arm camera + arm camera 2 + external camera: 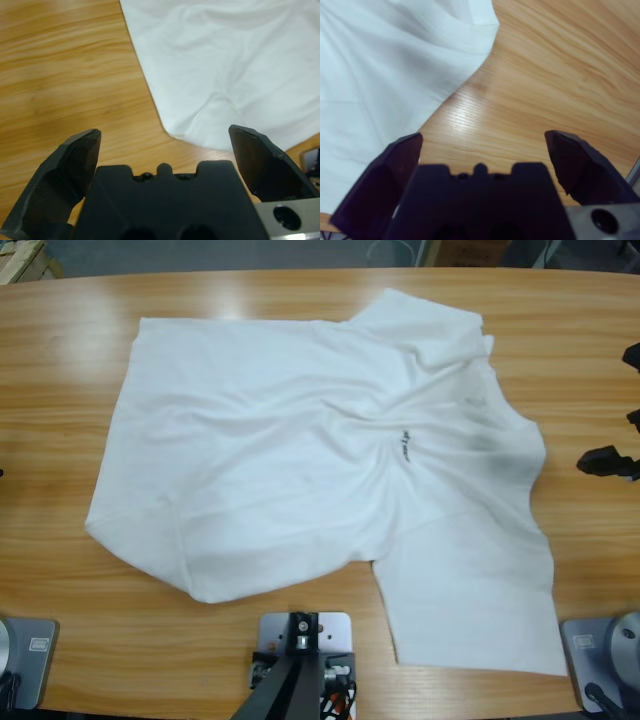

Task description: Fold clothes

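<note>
The long wooden table (60,350) carries the plain white soft-fabric T-shirt (300,460) spread loosely across its middle, rumpled and partly doubled over, with a small dark printed mark (404,447) near its centre. The left gripper (162,137) and the right gripper (482,140) each hover over bare wood just beside a shirt edge, jaws spread wide and empty, likely poised to pinch the hem for a fold
</note>
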You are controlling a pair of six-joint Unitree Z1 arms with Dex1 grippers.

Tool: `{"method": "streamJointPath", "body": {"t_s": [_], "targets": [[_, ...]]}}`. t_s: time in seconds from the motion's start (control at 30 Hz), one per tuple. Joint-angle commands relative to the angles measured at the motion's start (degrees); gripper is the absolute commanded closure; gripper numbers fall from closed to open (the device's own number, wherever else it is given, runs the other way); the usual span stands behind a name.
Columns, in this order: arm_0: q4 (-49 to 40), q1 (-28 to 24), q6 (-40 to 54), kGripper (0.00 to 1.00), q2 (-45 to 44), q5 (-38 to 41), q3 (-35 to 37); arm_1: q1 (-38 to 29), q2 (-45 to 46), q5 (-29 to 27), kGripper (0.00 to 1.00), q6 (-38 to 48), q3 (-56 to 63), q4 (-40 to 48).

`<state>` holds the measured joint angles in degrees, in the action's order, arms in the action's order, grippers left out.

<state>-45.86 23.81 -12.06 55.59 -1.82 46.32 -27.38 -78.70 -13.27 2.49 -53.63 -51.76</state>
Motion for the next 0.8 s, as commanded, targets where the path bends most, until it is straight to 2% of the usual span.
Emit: {"method": "streamJointPath", "body": {"t_s": [0.03,0.13,0.3,0.37,0.43,0.5,0.53,0.63,0.7,0.8], "targets": [[0.59,0.89,0.25,0.003,-0.92,0.98,-2.18,1.80,2.38,-0.18,0.014,0.06,0.35,-0.07],[0.61,0.93,0.48,0.009,-1.45,1.00,-2.28,1.80,5.17,-0.11,0.030,0.06,0.95,0.63],[0.17,0.96,0.67,0.009,4.03,1.03,-1.19,1.80,5.32,-0.07,0.046,0.04,0.56,0.21],[-1.82,0.98,-3.44,0.008,5.62,1.51,0.39,1.80,5.49,1.56,0.043,4.08,-3.40,-7.69],[-5.03,1.12,-5.22,0.009,6.97,6.94,3.68,1.80,3.93,9.47,0.047,8.97,-11.83,-18.78],[-4.79,3.72,-8.26,0.009,8.57,10.31,5.68,1.68,8.46,18.96,0.047,13.63,-13.08,-20.76],[-4.28,6.13,-7.57,0.009,10.13,10.51,6.56,0.75,12.42,21.00,0.044,17.46,-11.90,-19.15],[-1.15,15.52,-1.63,0.011,21.44,10.47,11.97,-3.96,22.88,17.87,0.035,28.51,-5.86,-18.53],[-1.08,17.06,-1.31,0.009,30.17,10.21,15.73,-4.00,25.79,16.20,0.020,31.78,-2.52,-18.23],[-1.13,17.10,-9.52,0.009,36.19,6.48,16.42,-3.96,25.35,15.43,0.000,35.95,0.91,-15.75]]}}
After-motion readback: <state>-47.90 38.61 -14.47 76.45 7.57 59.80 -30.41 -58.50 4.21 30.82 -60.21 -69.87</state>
